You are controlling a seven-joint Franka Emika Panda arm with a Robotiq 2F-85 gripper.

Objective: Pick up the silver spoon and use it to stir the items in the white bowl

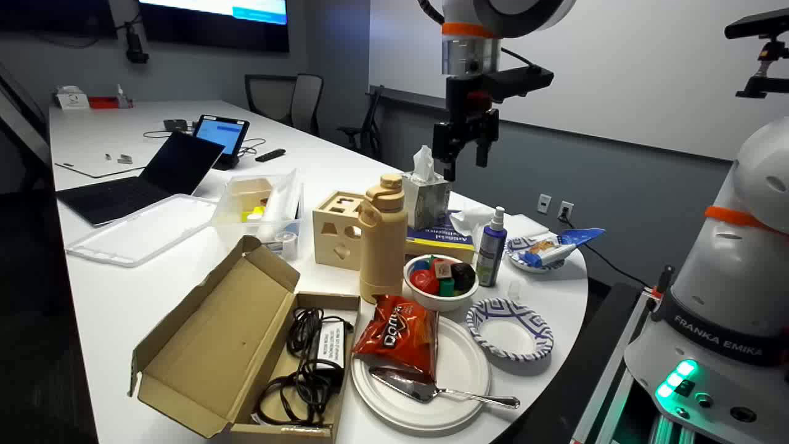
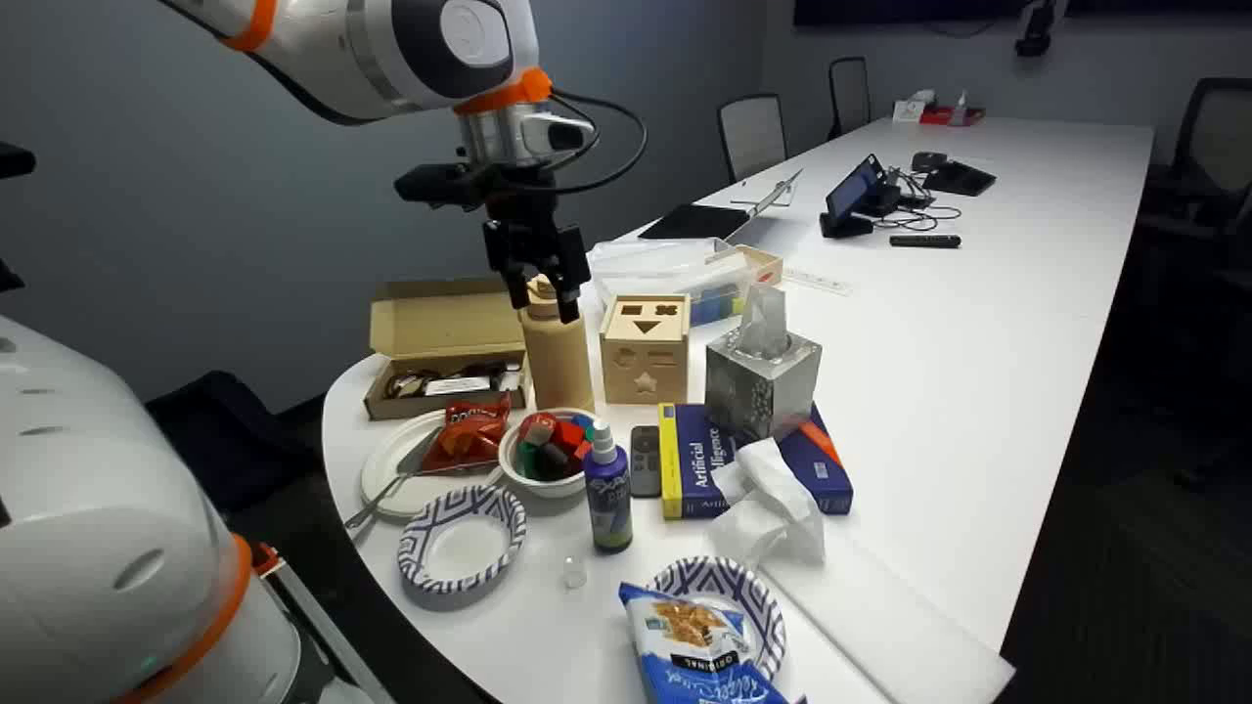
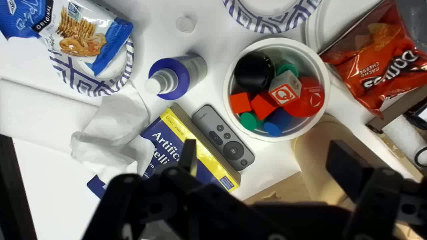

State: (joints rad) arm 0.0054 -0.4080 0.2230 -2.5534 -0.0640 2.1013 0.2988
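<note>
plate (image 1: 465,357): just beside bowl (image 1: 440,303).
bowl: full of items (image 3: 265,103); hard stirring could spill them.
spoon (image 1: 416,390): on plate, near bowl; slim, could twist if gripped off-centre.
fingers (image 1: 482,153): wide apart, empty, higher than bowl.

Inspected white table (image 2: 959,411), rounded at one end. At that end, found directly on surface: white bowl (image 1: 445,302) near large flat white plate (image 1: 463,356); patterned dish (image 1: 509,333) near plate; second patterned dish (image 2: 743,587) near long white sheet (image 2: 885,621); small clear object (image 2: 574,572). Recorded upright: spray bottle (image 2: 609,504) and tan bottle (image 1: 382,246), just beside bowl. Noted grey remote (image 2: 646,460) between bowl and book (image 2: 697,464); wooden cube (image 1: 338,238) beside tan bottle; open cardboard box (image 1: 225,339) near plate. Further along, logged clear bin (image 1: 237,222), clear lid (image 1: 145,228), laptop (image 1: 179,166), black remote (image 1: 270,155).
</note>
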